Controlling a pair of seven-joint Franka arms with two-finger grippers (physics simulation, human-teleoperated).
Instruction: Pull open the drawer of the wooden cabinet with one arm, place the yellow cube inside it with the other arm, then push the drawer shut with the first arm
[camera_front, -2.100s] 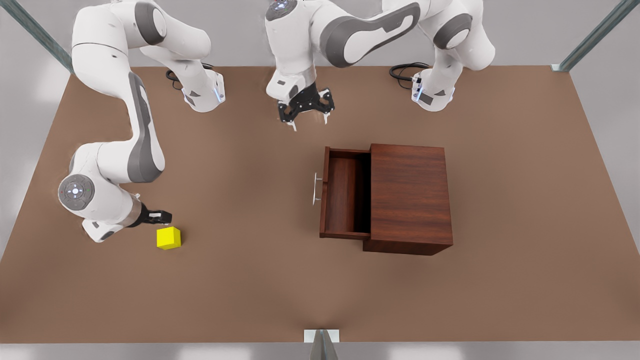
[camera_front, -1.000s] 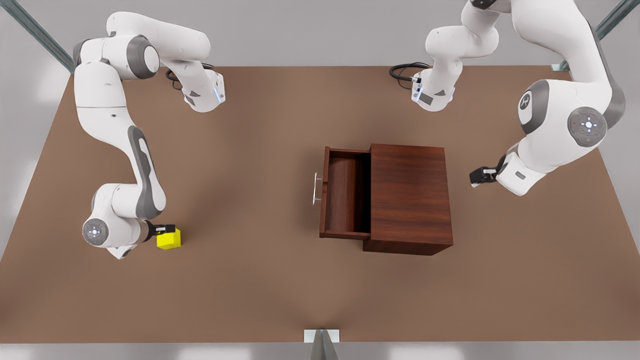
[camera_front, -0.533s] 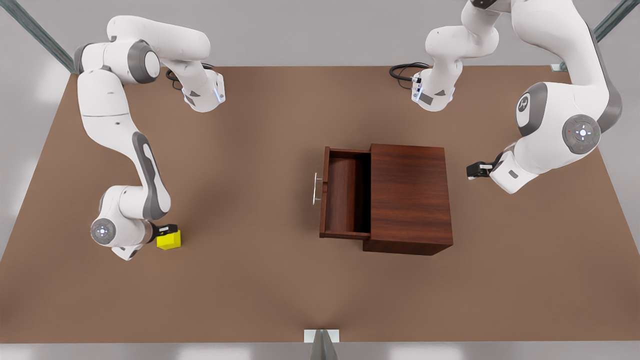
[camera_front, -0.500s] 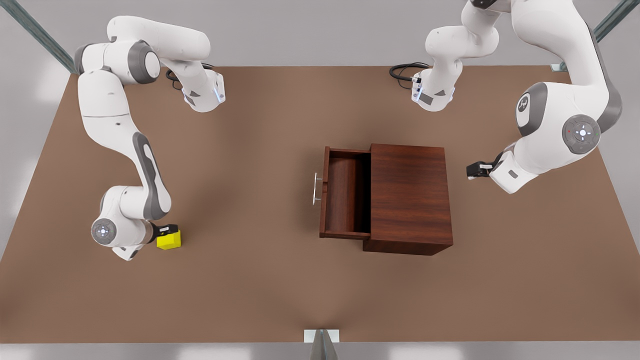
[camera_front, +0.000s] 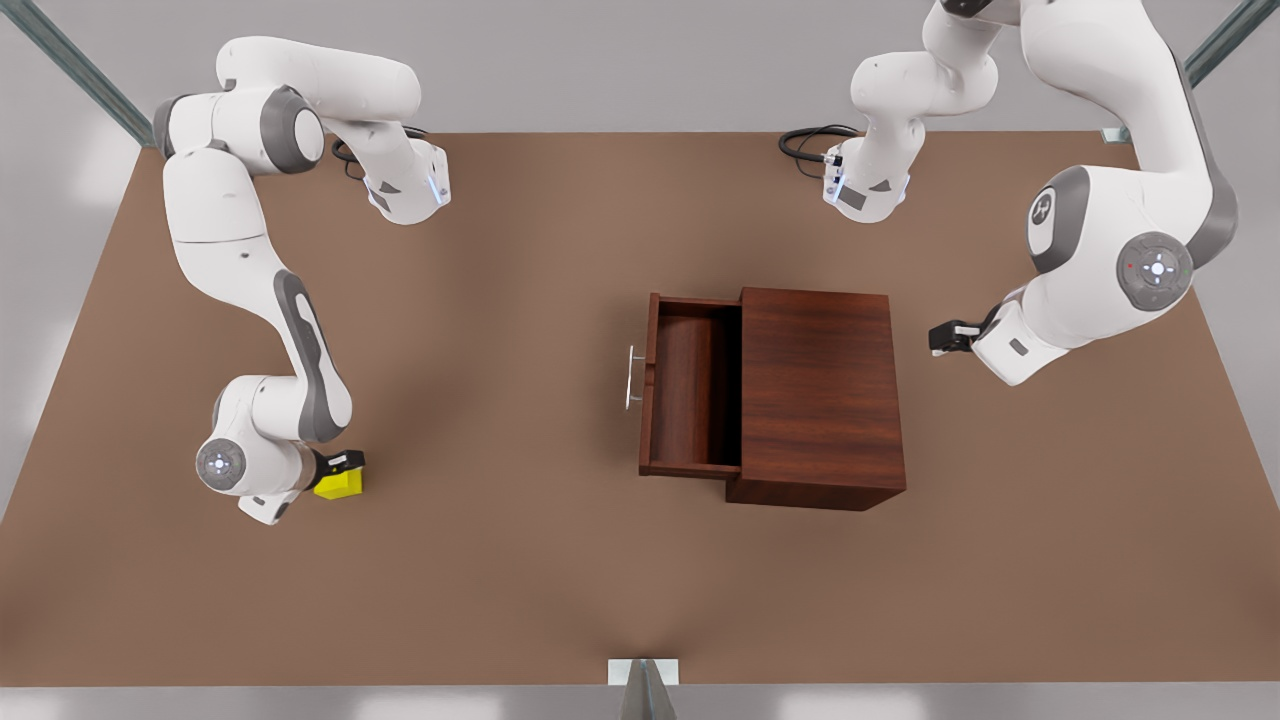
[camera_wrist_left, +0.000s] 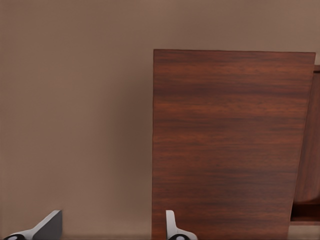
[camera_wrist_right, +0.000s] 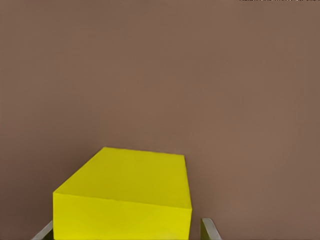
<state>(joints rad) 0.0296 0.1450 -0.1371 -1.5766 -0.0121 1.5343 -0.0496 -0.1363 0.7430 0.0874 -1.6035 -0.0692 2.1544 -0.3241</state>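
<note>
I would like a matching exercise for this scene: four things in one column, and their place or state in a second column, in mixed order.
1. drawer
2. yellow cube
3. right gripper
4. left gripper

a. open, beside the cabinet, behind it
b. pulled out, empty
c. on the table, between open fingers
d. open, around the cube

Pairs: 1-b, 2-c, 3-d, 4-a

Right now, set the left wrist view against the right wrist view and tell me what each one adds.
Left wrist view: the top of the wooden cabinet, with a sliver of the open drawer beyond it, ahead of the left gripper, jaws open. Right wrist view: the yellow cube, sitting between the open jaws of the right gripper. Shared: the brown table and a pair of pale fingertips at the picture's edge.
</note>
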